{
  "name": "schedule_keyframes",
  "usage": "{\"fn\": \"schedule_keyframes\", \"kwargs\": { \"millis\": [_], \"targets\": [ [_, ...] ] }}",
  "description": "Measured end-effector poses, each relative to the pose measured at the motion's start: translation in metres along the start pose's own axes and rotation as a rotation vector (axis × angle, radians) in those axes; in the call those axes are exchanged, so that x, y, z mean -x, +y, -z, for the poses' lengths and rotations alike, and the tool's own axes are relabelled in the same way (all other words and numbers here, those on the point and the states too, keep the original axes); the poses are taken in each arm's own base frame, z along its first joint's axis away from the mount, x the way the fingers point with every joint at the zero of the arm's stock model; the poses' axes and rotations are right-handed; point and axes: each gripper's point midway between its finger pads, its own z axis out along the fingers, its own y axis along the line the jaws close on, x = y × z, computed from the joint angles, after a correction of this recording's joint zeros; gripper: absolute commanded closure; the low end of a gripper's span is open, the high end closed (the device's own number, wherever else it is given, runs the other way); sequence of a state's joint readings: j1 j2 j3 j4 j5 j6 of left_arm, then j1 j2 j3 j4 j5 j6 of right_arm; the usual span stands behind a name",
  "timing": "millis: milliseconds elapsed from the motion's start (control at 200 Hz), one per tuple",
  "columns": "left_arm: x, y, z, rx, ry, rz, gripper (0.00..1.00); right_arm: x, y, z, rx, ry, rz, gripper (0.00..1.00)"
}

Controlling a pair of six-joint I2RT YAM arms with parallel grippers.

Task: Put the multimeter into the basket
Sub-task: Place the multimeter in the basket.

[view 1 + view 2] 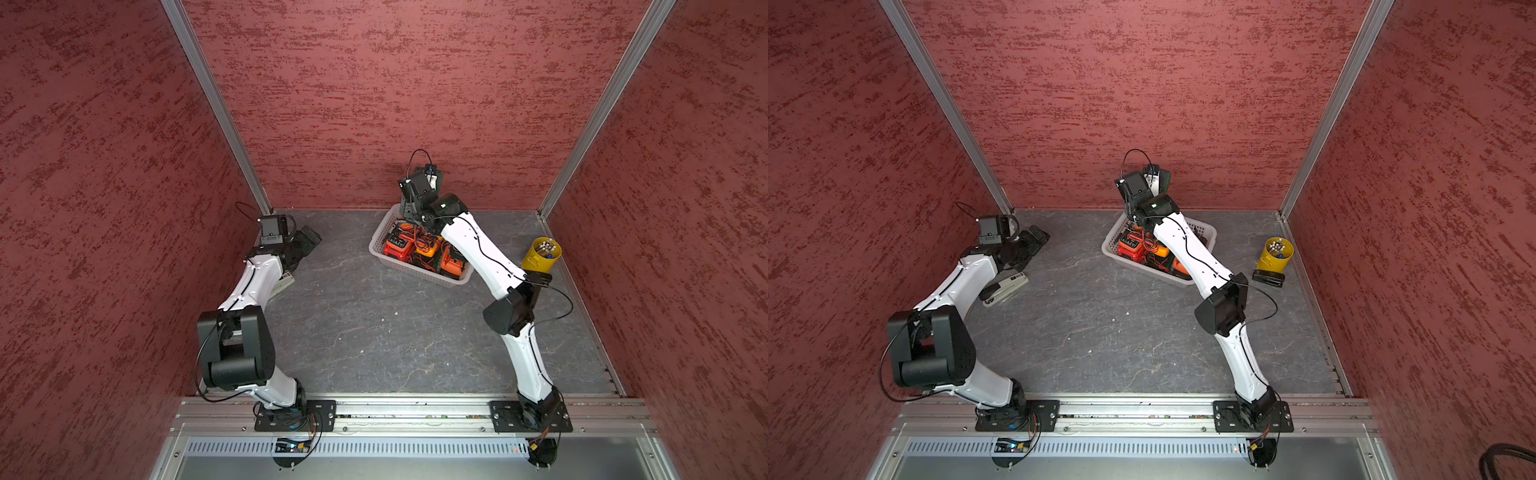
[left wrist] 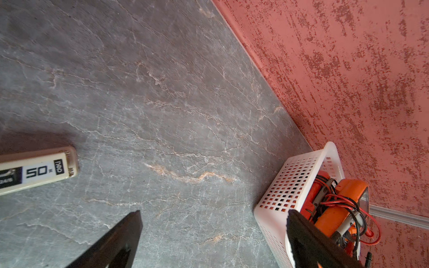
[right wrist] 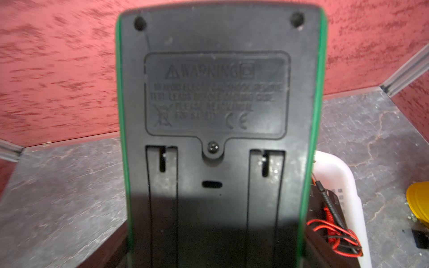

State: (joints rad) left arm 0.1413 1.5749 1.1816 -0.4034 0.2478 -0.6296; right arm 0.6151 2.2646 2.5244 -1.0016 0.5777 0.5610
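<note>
Red-walled cell, grey tabletop (image 1: 374,332): my right gripper (image 1: 429,179) is clamped on the green-edged multimeter (image 3: 220,92), held high near the far end of the white basket (image 1: 379,239). I'd bring it over the basket, drop low beside the orange meters (image 1: 428,246), then release.

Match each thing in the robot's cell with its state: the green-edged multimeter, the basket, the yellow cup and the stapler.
Things:
1 green-edged multimeter
2 basket
3 yellow cup
4 stapler

States:
A lying flat on the table
B holding orange meters
C raised in the air
D standing upright with thin sticks inside

Pairs: 1-C, 2-B, 3-D, 4-A.
</note>
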Motion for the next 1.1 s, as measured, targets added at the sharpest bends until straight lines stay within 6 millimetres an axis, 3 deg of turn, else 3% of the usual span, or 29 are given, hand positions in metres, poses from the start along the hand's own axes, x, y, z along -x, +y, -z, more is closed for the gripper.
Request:
{"fn": "schedule_keyframes", "kwargs": {
  "millis": [220,511,581,857,1102],
  "targets": [
    [-0.006,0.005,-0.011,0.007,0.034,-0.002,0.0,-0.019,-0.028,-0.031,-0.092,0.043,-0.007,0.73],
    [-0.006,0.002,-0.015,-0.007,0.05,-0.001,0.0,-0.085,-0.064,-0.072,-0.2,0.152,0.045,0.72],
    [-0.006,0.002,-0.016,-0.008,0.052,-0.001,0.0,-0.092,-0.067,-0.075,-0.209,0.16,0.046,0.72],
    [-0.007,0.002,-0.02,-0.007,0.06,0.001,0.0,-0.083,-0.062,-0.071,-0.179,0.141,-0.02,0.72],
    [-0.004,0.0,-0.021,-0.01,0.06,0.001,0.0,-0.098,-0.064,-0.066,-0.183,0.202,-0.075,0.73]
  ]
}}
